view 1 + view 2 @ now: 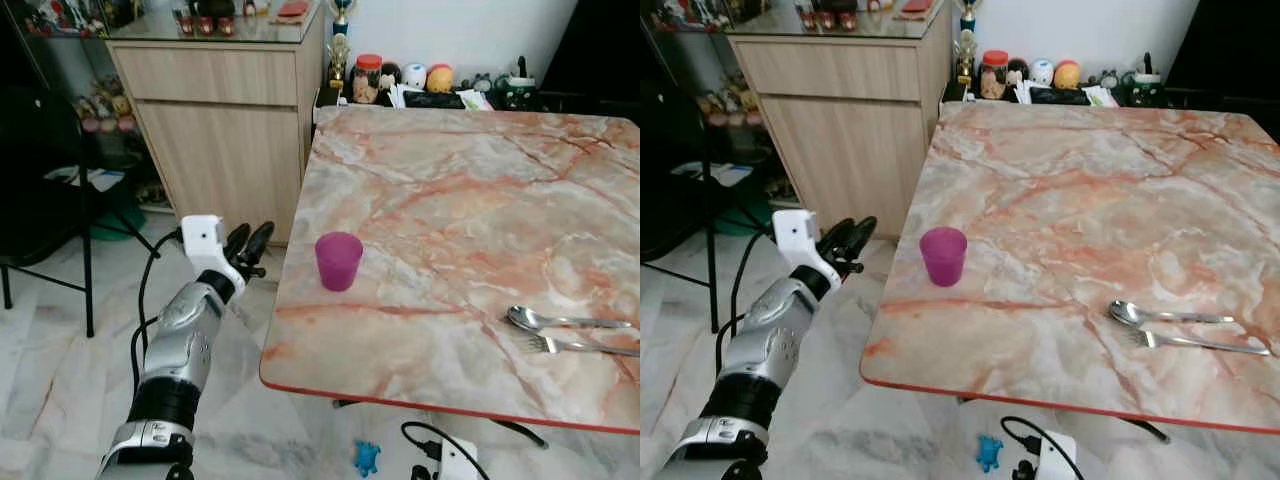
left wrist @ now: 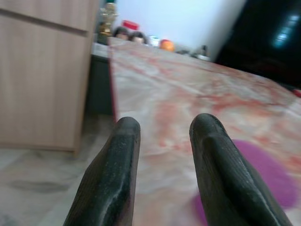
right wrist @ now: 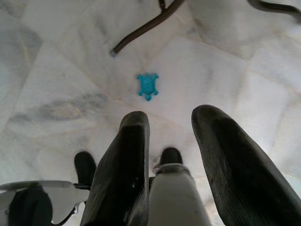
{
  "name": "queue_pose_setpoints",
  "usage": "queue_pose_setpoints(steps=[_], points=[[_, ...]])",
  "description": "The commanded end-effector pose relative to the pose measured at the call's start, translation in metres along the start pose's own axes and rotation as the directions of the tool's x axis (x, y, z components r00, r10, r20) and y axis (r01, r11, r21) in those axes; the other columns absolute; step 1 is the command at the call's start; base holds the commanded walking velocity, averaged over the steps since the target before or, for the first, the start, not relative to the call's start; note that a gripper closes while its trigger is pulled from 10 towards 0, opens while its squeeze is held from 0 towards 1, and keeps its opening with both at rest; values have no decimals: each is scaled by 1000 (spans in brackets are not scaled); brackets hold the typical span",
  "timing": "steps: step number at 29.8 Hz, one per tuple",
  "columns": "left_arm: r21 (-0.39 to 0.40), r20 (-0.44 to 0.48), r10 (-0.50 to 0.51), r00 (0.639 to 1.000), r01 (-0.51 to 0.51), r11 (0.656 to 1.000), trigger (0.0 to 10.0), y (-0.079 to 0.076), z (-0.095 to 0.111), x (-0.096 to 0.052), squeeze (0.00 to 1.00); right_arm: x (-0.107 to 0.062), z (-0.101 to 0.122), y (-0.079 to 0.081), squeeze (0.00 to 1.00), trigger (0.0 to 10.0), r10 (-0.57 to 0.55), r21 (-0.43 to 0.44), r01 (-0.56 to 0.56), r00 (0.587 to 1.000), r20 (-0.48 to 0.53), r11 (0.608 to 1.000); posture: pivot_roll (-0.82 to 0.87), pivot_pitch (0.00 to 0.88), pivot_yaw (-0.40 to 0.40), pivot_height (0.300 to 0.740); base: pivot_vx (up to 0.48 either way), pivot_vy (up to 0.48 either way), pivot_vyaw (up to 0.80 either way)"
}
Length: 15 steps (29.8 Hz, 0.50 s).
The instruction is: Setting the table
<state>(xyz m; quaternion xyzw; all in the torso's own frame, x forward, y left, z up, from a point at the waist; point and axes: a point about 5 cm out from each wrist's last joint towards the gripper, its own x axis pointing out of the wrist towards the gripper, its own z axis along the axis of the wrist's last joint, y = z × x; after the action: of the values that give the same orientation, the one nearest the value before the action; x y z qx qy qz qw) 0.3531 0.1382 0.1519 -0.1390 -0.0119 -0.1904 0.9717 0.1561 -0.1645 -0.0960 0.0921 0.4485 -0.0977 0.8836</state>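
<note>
A purple plastic cup [image 1: 339, 260] stands upright near the left front edge of the pink marble table [image 1: 470, 190]. A spoon [image 1: 565, 320] and a fork [image 1: 580, 346] lie side by side at the front right. My left gripper [image 1: 250, 243] is raised just off the table's left edge, a short way left of the cup, open with nothing between its fingers [image 2: 115, 174]. In the left wrist view the cup [image 2: 263, 174] shows blurred beyond them. My right gripper [image 3: 169, 165] hangs low, open and empty, pointing at the floor.
A wooden cabinet [image 1: 220, 120] stands left of the table. A black chair [image 1: 50, 190] is at the far left. Jars and small figures [image 1: 420, 80] line the table's far end. On the floor lies a blue turtle toy [image 3: 147, 85].
</note>
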Motion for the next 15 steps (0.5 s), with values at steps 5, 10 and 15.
queue_pose_setpoints(steps=[5,10,15], points=[[-52,-141,-48,989,41,998,10000,-25,1,17,1000,-1,-3,-1,0,10000,-2,-12,2,1000,-19,1000,77,0,10,740,0,0,0],[-61,-240,-7,971,-8,998,10000,-25,-9,21,1000,-1,-4,0,0,10000,-1,-20,1,1000,-22,1000,75,0,13,740,0,0,0],[-38,-279,52,959,-65,997,10000,-25,-9,26,0,-1,-4,0,0,10000,0,-22,-1,1000,-24,1000,75,0,16,740,0,0,0]])
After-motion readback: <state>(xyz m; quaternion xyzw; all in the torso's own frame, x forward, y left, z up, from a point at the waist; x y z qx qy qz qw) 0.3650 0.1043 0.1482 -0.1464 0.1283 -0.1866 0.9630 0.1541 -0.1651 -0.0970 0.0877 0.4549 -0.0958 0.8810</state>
